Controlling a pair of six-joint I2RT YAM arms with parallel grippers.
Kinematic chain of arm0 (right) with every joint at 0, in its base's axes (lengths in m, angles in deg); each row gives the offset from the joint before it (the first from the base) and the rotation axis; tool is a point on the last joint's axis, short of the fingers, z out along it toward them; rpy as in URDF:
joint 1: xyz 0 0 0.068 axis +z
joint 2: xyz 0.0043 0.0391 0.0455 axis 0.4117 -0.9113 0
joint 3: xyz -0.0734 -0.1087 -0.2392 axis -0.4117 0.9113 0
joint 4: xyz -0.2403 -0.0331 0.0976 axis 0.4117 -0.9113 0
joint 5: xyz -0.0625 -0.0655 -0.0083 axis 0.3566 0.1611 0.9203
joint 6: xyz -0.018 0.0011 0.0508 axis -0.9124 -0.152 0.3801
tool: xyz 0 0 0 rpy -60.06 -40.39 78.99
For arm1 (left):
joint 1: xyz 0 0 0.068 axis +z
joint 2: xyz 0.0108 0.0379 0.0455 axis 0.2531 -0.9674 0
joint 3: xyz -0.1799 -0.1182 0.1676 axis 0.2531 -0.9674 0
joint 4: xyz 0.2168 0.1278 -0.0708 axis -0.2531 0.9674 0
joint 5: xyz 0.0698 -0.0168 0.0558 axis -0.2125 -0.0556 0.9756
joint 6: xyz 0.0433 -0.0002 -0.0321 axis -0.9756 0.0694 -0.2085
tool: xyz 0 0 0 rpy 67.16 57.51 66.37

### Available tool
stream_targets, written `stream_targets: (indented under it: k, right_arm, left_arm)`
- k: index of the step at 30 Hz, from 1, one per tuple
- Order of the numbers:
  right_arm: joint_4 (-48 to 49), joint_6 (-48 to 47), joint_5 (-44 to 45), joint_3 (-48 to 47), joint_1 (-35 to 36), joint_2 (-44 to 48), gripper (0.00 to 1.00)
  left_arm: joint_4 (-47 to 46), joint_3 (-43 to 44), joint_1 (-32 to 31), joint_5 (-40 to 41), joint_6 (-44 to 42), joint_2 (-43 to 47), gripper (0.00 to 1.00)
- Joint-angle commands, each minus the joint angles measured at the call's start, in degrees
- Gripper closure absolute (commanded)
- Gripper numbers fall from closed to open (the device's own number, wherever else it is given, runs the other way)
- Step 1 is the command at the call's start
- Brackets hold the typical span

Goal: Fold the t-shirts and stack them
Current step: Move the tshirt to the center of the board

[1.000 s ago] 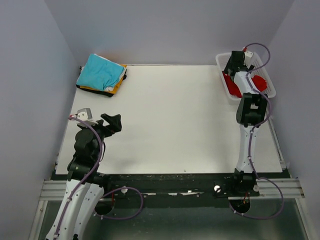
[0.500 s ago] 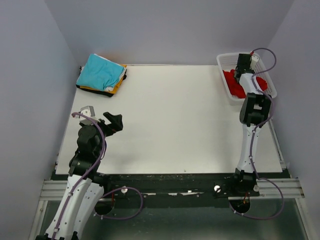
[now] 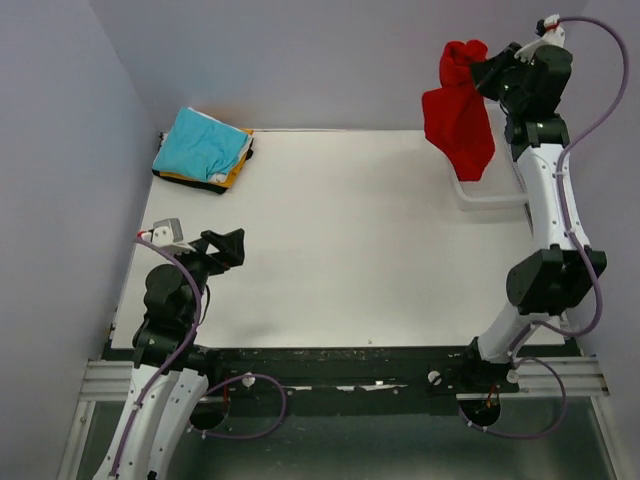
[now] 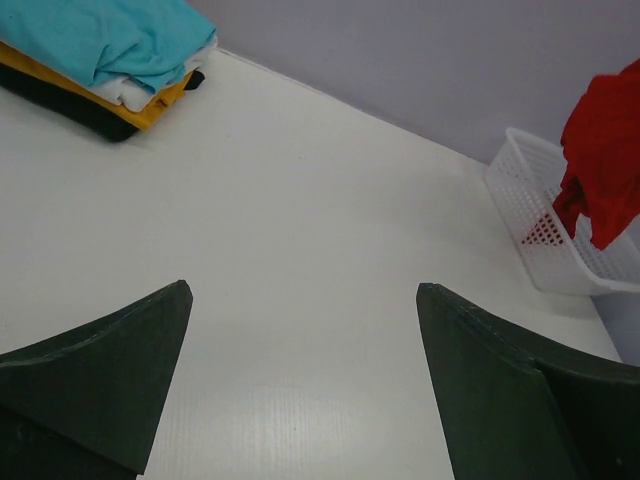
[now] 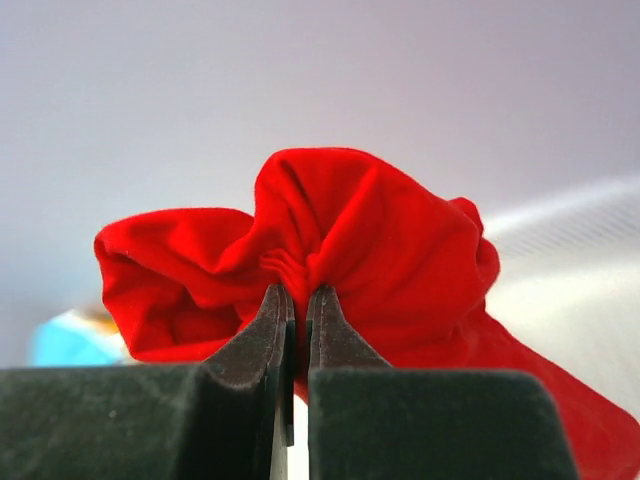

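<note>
Step in hand: carrying the red t-shirt [image 3: 459,122] out of the white basket [image 3: 492,196] toward the bare middle of the worktop [image 3: 350,240], by my reading.
Right hand [image 3: 483,66]: raised high at the far right, fingers pinched tight on a gathered bunch of the red cloth, which the right wrist view shows puckered between the two tips.
Red t-shirt: hangs free below the grip, crumpled, its lower edge over the basket's near wall; I cannot tell whether it fully clears the rim.
Left hand [image 4: 300,380]: low at the near left, fingers spread wide, holding nothing.
Folded stack [image 3: 203,148]: turquoise on top, yellow-orange and black beneath, at the far left corner, well apart from the red shirt.
Doing it well: keep the cloth high until it clears the basket, so the basket is not dragged.
Next need: lay it flat in the open middle, where the left hand can reach a hem.
Risk: a bunched single-point grip leaves the shirt twisted and hard to spread.
</note>
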Motion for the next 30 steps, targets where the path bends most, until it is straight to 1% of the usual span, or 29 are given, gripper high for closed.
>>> stream_targets:
  k: [1, 3, 6, 10, 12, 13, 15, 16, 18, 20, 21, 22, 23, 24, 25, 26, 27, 28, 29, 30]
  right_arm:
    - [3.7, -1.6, -22.1, 0.0, 9.1, 6.8, 0.99]
    - [3.8, -3.3, -26.1, -1.0, 14.2, 8.8, 0.99]
    - [6.8, -1.3, -33.1, -1.9, 20.0, 10.4, 0.99]
    - [11.3, 3.9, -40.8, -1.2, 23.8, 10.7, 0.99]
    - [17.6, 7.9, -44.0, 2.9, 24.3, 11.6, 0.99]
    - [21.3, 9.7, -45.1, 5.5, 24.4, 12.4, 0.99]
    - [22.7, 9.0, -43.5, 10.9, 24.4, 14.5, 0.99]
    - [21.5, 6.7, -40.6, 14.3, 24.3, 15.4, 0.99]
    - [16.8, 1.9, -30.8, 21.7, 24.3, 17.8, 0.95]
    - [14.2, -0.9, -17.2, 30.6, 24.3, 19.5, 0.86]
    - [13.5, -1.4, -8.5, 35.1, 24.3, 19.5, 0.79]
    - [12.2, -2.0, -1.1, 38.0, 24.2, 18.8, 0.73]
    - [10.2, -2.0, 8.2, 40.3, 24.2, 17.6, 0.69]
    - [8.3, -2.4, 14.4, 41.3, 24.1, 15.7, 0.62]
    - [5.6, -2.7, 20.9, 41.2, 24.2, 14.2, 0.49]
    - [2.3, -2.0, 25.4, 39.7, 24.1, 12.3, 0.4]
    - [-1.9, -1.1, 29.2, 38.3, 24.1, 10.9, 0.35]
    - [-4.3, -0.3, 31.0, 37.3, 24.1, 10.6, 0.16]
    - [-5.3, 0.0, 31.5, 37.4, 24.1, 11.0, 0.03]
    - [-5.0, 0.0, 31.0, 38.4, 24.1, 11.9, 0.0]
  left_arm:
    - [-1.3, 0.0, 0.1, -4.8, 0.8, 1.6, 0.01]
    - [-1.2, 0.1, 0.1, -6.4, 1.4, 2.1, 0.01]
    - [0.1, 0.3, 0.1, -6.0, 2.7, 2.7, 0.01]
    - [2.3, 1.0, 0.1, -5.3, 3.7, 3.2, 0.01]
    - [4.2, 1.4, 0.1, -5.3, 4.2, 3.6, 0.01]
    - [4.9, 1.5, 0.0, -3.4, 4.5, 3.7, 0.01]
    - [6.7, 1.8, 0.1, -1.9, 5.0, 4.0, 0.01]
    - [7.7, 1.8, 0.1, -1.2, 5.2, 4.1, 0.01]
    - [9.1, 1.7, 0.0, -0.3, 5.7, 4.0, 0.01]
    - [10.3, 1.4, 0.1, 0.5, 6.5, 3.7, 0.01]
    - [11.0, 1.2, 0.1, 0.8, 7.1, 3.2, 0.01]
    - [11.7, 1.1, 0.1, 0.9, 7.7, 2.7, 0.01]
    - [12.3, 1.0, 0.1, 0.9, 8.4, 1.9, 0.01]
    - [12.7, 0.7, 0.1, 0.6, 9.0, 1.0, 0.01]
    - [12.8, 0.4, 0.0, 0.2, 9.9, 0.1, 0.01]
    - [12.6, -0.2, 0.0, -0.4, 10.8, -1.2, 0.01]
    - [12.0, -0.7, 0.1, -0.9, 11.4, -2.4, 0.01]
    - [11.5, -1.3, 0.0, -1.1, 12.4, -4.2, 0.01]
    - [10.7, -1.8, 0.0, -1.5, 13.1, -5.8, 0.01]
    - [10.2, -2.0, 0.0, -2.0, 13.6, -8.1, 0.01]
